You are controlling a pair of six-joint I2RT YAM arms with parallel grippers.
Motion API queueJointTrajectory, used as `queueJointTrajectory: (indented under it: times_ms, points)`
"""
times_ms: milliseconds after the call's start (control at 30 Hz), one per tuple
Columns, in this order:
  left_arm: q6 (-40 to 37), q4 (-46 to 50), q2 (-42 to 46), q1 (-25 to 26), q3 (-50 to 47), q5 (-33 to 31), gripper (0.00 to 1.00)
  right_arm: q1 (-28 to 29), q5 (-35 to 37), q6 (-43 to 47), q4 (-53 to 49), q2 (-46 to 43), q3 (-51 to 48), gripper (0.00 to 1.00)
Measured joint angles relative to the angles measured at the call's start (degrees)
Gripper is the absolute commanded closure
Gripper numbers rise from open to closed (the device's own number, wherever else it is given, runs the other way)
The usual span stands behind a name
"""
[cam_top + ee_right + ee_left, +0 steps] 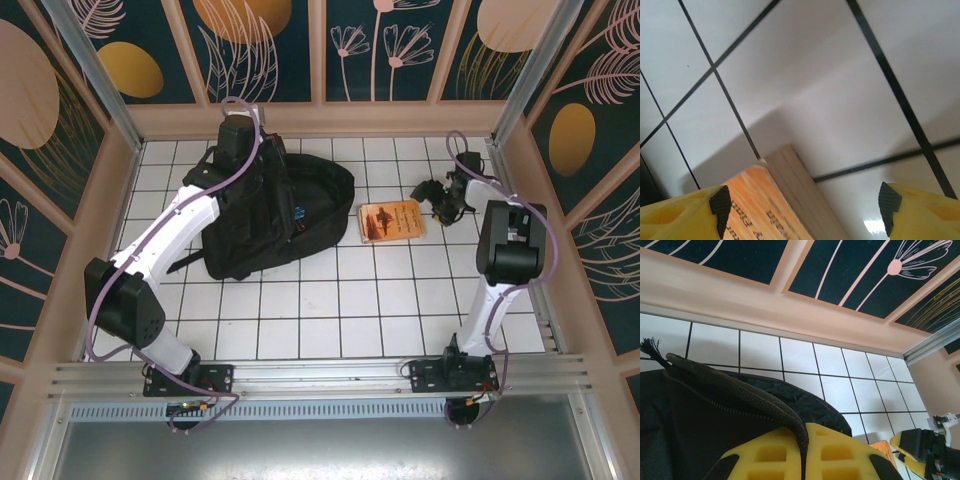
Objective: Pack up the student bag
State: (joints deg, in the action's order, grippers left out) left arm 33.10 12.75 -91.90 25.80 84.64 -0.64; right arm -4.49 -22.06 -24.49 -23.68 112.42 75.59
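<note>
The student bag (300, 215), a large black backpack, lies at the back left of the tiled table. My left gripper (243, 175) is over its upper part. In the left wrist view that gripper (807, 450) is shut on the zippered edge of the bag's opening, which runs down between the yellow fingers. An orange book (392, 221) lies flat just right of the bag. My right gripper (440, 200) hovers at the book's right end. In the right wrist view it (804, 202) is open, and the book's corner (770, 210) lies between and below its fingers.
The white tiled table (330, 310) is fenced by a wooden rim and patterned walls on three sides. The back wall (790, 305) rises close behind the bag. The right gripper (920, 447) and a sliver of the book (883, 450) show in the left wrist view.
</note>
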Motion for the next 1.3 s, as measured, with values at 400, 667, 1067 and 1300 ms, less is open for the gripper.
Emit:
queueJointTrajectory:
  times_ms: [400,667,1067,1300]
  points:
    - [1.7,-1.4,-3.5,0.4,-0.3,8.5,1.00,5.5,-7.2,-2.1,7.0,-2.9,-8.3,0.23]
    - [2.8,-1.1,-5.0,1.0,-0.3,12.2,1.00,6.2,-17.6,-9.4,11.7,-7.6,-10.7,0.26]
    - [2.8,-0.9,-5.0,1.0,-0.3,12.3,1.00,11.1,-25.6,-18.3,18.9,-18.0,-10.6,0.27]
    - [2.8,-0.9,-5.0,1.0,-0.3,12.2,1.00,17.8,-26.3,-25.6,29.1,-18.6,-11.6,0.26]
